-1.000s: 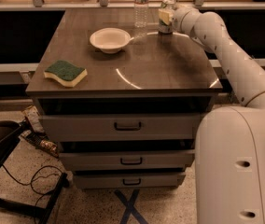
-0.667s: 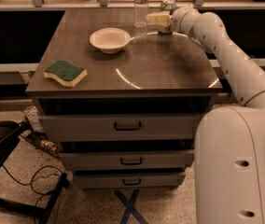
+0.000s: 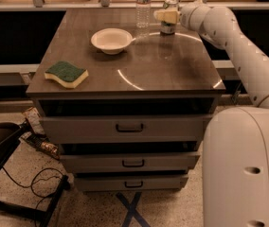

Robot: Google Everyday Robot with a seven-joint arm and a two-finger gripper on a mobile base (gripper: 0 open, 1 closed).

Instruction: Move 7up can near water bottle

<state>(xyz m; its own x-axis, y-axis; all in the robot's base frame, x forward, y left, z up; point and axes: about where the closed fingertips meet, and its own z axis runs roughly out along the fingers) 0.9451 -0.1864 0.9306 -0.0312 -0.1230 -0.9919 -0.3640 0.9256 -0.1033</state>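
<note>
Beside the water bottle, the end effector is open at the upright 7up can.

Dim, warm, brownish light.
Curved glare streaks on the table just before the gripper, at the far edge by the can; deep shadow far below, under the top.

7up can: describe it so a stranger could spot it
On the drawer cabinet's top, look along the far edge, right of the tall clear water bottle. The 7up can stands at the arm's tool: short, metallic, green-banded, unlike the bottle.
</note>
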